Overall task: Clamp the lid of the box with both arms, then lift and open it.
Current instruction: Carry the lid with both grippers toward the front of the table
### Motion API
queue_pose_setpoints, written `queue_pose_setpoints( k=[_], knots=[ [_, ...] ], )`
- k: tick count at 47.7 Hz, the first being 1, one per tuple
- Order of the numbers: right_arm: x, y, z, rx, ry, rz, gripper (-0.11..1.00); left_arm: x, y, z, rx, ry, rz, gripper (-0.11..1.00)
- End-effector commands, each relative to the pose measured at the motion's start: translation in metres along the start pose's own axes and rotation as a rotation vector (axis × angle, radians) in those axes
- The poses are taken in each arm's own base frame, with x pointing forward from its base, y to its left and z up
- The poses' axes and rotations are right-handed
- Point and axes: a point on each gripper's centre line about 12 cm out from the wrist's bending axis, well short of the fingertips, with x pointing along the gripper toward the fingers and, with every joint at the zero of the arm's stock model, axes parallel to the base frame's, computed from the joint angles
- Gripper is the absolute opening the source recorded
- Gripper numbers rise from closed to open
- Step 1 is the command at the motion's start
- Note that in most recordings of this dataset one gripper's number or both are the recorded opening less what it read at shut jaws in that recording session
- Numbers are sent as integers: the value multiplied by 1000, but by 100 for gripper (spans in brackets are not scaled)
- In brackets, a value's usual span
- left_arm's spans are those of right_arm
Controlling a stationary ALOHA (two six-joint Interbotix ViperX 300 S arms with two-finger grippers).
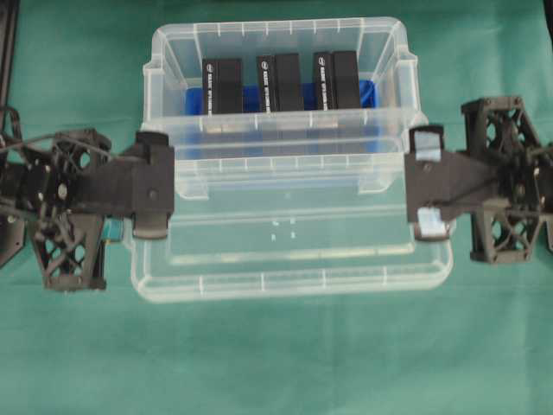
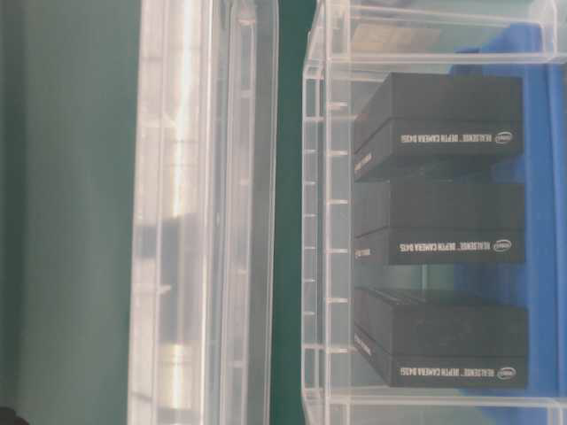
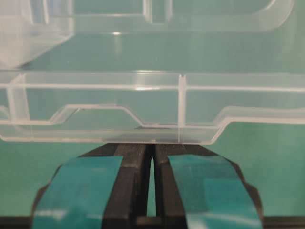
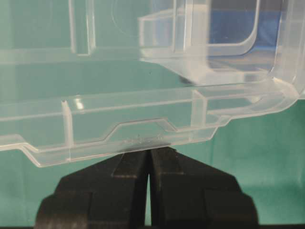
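The clear lid hangs level between my two grippers. It is shifted toward the near side and overlaps the front rim of the box. The box is uncovered, showing a blue insert and three black blocks. My left gripper is shut, its tips pressed against the lid's left end tab. My right gripper is also shut, butted against the right end tab. Nothing lies between either pair of jaws. In the table-level view the lid stands apart from the box wall.
Green cloth covers the table all round. A black frame runs along the far left edge. The box stands at the back of the table, behind the lid.
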Motion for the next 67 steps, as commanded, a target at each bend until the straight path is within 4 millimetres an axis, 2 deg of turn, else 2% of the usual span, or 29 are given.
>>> queue_pose_setpoints(
  k=[1,8,37,54,67],
  knots=[
    [-27,11,26,18,-126,32,0,-7,-3,15,-24,-57,-4,1],
    [-29,24,26,7,-125,40,0,-6,-14,14,-4,-52,-17,1],
    [-31,59,25,4,-110,31,0,-4,-49,21,25,-47,-50,1],
    [-28,66,27,0,-111,19,0,-2,-58,18,25,-38,-60,1],
    [-18,70,25,-2,-88,11,0,10,-60,19,28,-12,-51,1]
  ],
)
